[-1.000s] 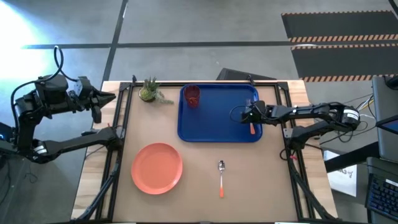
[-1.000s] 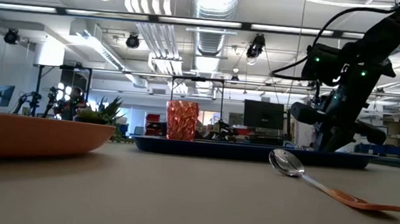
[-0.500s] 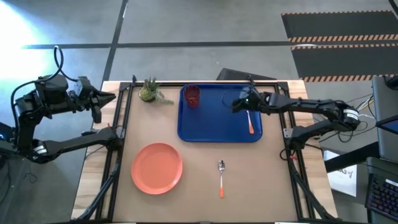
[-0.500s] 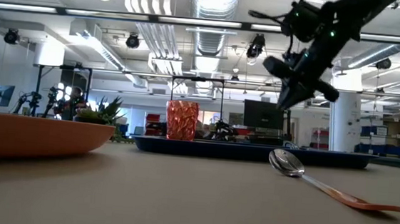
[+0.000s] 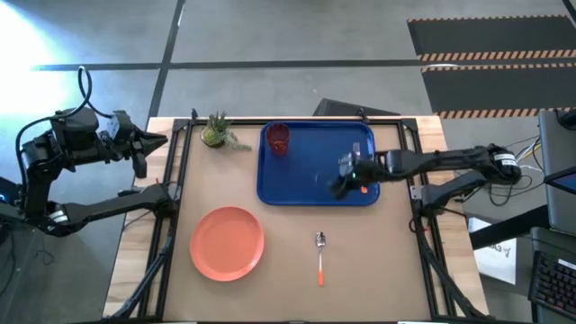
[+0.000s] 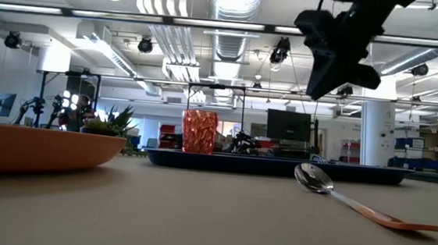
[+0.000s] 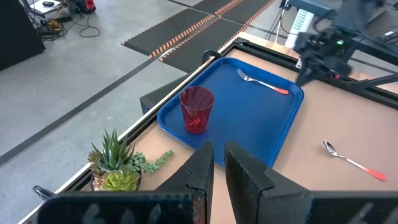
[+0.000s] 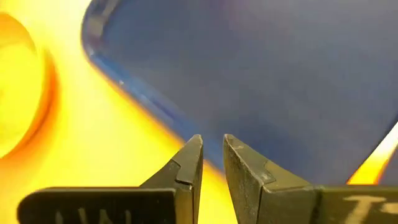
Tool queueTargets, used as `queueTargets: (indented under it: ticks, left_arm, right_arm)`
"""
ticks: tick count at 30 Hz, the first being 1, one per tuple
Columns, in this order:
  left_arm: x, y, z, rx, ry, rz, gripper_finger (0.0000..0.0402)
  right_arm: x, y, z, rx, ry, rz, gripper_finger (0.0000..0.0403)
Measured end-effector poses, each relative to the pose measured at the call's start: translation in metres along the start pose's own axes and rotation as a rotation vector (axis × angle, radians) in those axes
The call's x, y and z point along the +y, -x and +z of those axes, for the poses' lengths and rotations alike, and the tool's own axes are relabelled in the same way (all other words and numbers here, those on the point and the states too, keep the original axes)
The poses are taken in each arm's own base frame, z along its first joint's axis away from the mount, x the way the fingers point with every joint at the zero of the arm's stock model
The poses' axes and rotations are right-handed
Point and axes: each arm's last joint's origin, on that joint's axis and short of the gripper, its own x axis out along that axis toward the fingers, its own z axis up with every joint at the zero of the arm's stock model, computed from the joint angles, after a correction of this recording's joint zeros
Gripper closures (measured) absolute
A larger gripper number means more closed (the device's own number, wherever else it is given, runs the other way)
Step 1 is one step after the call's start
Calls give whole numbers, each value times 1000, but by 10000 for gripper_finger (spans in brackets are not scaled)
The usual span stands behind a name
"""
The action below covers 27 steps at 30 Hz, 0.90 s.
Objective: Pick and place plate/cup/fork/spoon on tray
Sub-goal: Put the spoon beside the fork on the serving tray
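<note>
- Left gripper: parked off the worktop's left edge, raised; its jaws are nearly pressed together with a thin gap, holding nothing.
- Potted plant: stands at the far left of the worktop, just left of the tray.
- Plate: lies flat on the worktop, near left, well apart from the tray.
- Tray: sits at the far centre of the worktop.
- Cup: stands upright in the tray's far left corner.
- Spoon: lies on the worktop near of the tray, bowl toward the tray, handle pointing to the near edge.
- Fork: lies on the tray's right part; in the high view the right arm covers most of it.
- Right gripper: held above the tray's near right area, clear of the surface in the low view; its jaws are nearly closed with a narrow slit, empty.
</note>
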Motion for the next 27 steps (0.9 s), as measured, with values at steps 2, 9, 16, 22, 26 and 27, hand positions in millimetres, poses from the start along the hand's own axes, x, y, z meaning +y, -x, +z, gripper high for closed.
queueTargets:
  ticks: [2, 9, 16, 22, 26, 27]
  left_arm:
    - [0, 0, 0, 0, 0, 0, 382]
    - [0, 0, 0, 0, 0, 0, 382]
    - [0, 0, 0, 0, 0, 0, 382]
    - [0, 0, 0, 0, -4, -1, 382]
    - [0, 0, 0, 4, -4, 0, 382]
    - [0, 0, -1, 6, -4, 0, 382]
  right_arm:
    - [11, 2, -14, 32, -10, 39, 348]
    - [53, 1, -60, 104, -40, 178, 348]
    - [101, -31, -89, 270, 9, 205, 309]
    - [126, -51, -96, 517, 91, 67, 257]
    - [137, -58, -97, 570, 133, -16, 233]
    - [140, -61, -97, 570, 139, -15, 229]
